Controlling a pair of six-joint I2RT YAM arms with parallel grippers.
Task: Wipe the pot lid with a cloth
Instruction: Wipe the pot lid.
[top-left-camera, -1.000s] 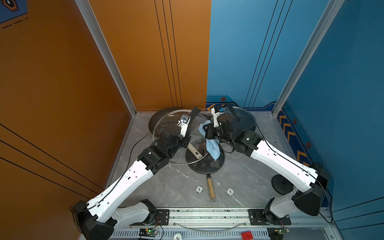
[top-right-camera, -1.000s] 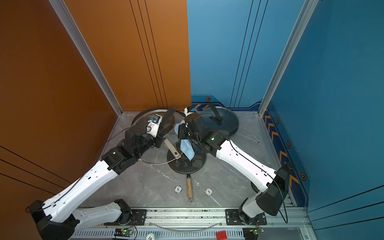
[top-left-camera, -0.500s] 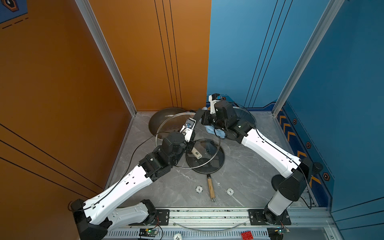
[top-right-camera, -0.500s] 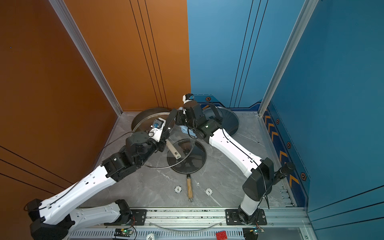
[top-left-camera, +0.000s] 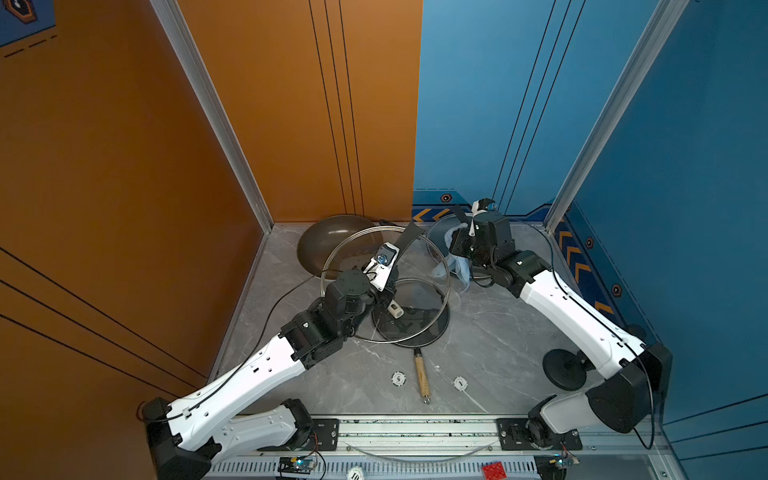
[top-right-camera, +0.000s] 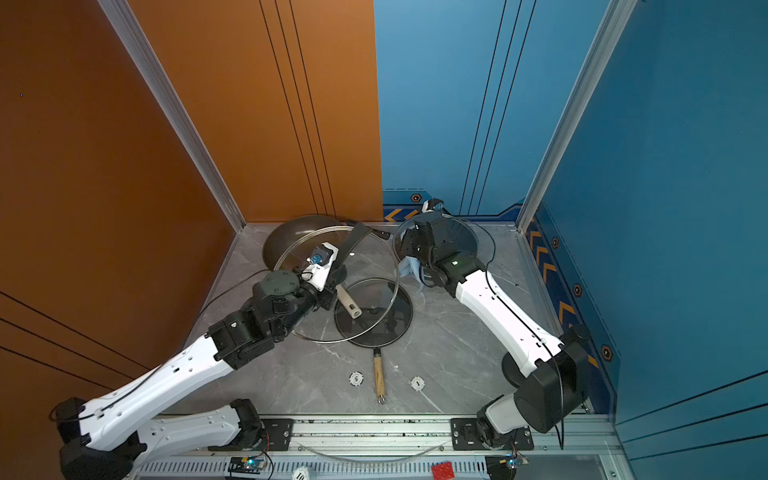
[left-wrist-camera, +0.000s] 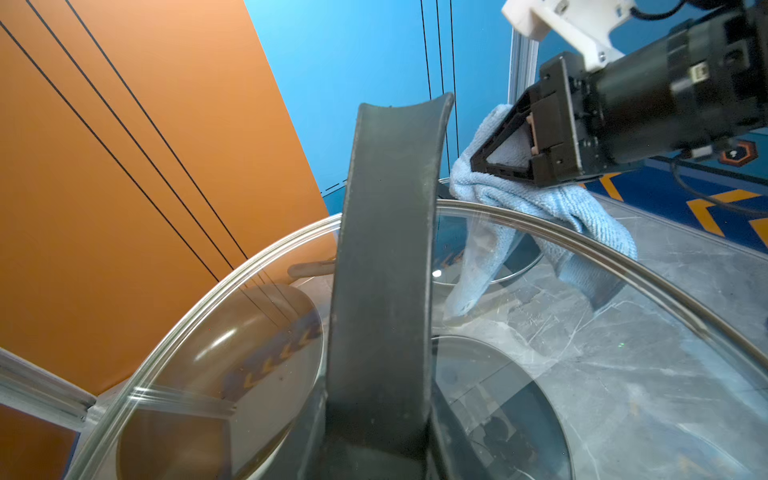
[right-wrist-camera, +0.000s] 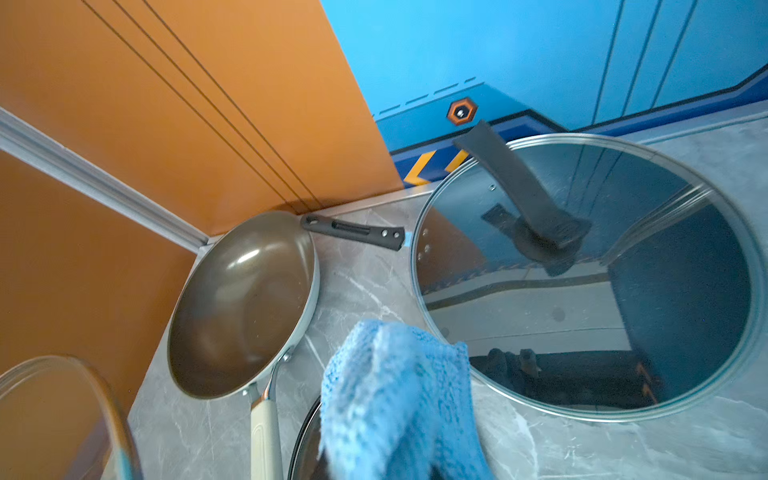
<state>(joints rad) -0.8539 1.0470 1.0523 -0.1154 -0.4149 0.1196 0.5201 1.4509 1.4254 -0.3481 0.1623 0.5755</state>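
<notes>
Lid (top-left-camera: 424, 262) tilted, centre of a top view, left end effector (top-left-camera: 386, 289) gripping handle (left-wrist-camera: 386, 249); right end effector (left-wrist-camera: 482, 162) pinching cloth (left-wrist-camera: 540, 208) beside rim. Press flat, sweep across.

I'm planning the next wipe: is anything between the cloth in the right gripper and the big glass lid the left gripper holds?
Nothing visible does. The cloth hangs from the right gripper just past the rim of the lid; only its own black handle crosses the glass.
</notes>
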